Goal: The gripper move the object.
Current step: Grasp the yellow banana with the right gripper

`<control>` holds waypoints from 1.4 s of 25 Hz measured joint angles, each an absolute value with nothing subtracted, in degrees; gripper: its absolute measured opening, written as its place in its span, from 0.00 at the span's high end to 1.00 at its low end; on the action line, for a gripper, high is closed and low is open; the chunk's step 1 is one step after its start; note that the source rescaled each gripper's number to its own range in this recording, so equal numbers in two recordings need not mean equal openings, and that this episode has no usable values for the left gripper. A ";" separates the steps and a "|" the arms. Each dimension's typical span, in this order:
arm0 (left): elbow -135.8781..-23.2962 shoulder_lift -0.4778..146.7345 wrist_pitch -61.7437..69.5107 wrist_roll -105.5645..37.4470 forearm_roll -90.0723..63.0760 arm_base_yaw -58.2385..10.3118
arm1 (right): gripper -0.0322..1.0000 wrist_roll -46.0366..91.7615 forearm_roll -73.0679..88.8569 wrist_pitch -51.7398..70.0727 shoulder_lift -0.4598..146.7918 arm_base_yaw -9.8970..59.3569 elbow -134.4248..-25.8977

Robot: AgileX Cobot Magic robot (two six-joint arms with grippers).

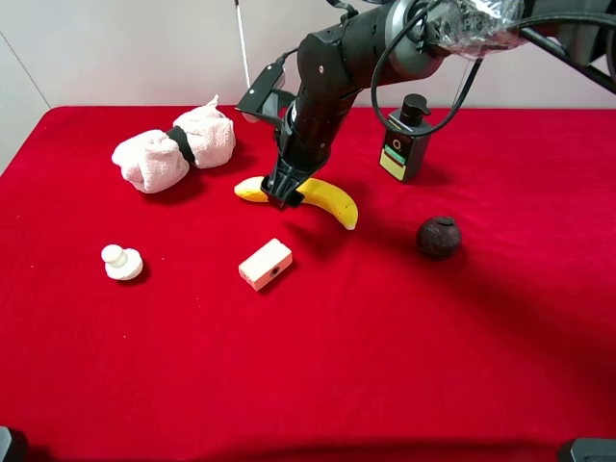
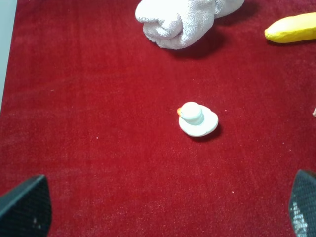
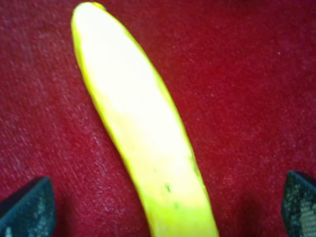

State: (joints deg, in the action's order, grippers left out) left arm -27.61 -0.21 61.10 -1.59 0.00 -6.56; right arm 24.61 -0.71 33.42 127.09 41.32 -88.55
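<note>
The long yellow banana (image 1: pixel 332 200) lies on the red cloth near the middle back. My right gripper (image 1: pixel 287 197) reaches across from the upper right and sits low over the banana's middle. In the right wrist view the banana (image 3: pixel 148 143) runs between the two dark fingertips (image 3: pixel 27 207), which stand wide apart on either side, so the right gripper (image 3: pixel 164 206) is open. My left gripper (image 2: pixel 164 207) is open and empty above bare cloth. One end of the banana (image 2: pixel 291 27) shows in its view.
A rolled pink towel (image 1: pixel 173 149) lies left of the banana. A small white toy (image 1: pixel 122 262) sits at the left, and a cream block (image 1: pixel 266 264) in front of the banana. A dark round fruit (image 1: pixel 439 236) and a pump bottle (image 1: pixel 404 140) are to the right.
</note>
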 joint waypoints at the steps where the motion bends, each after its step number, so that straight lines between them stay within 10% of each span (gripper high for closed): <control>1: -27.61 -0.21 61.10 -1.59 0.00 -6.56 | 0.00 24.82 -0.71 33.43 127.09 41.11 -88.55; 35: -27.61 -0.21 61.10 -1.59 0.00 -6.56 | 0.00 26.75 1.35 32.49 131.09 40.11 -88.66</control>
State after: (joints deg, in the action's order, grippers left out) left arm -27.61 -0.21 61.10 -1.59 0.00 -6.56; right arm 26.75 1.35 32.49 131.09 40.11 -88.66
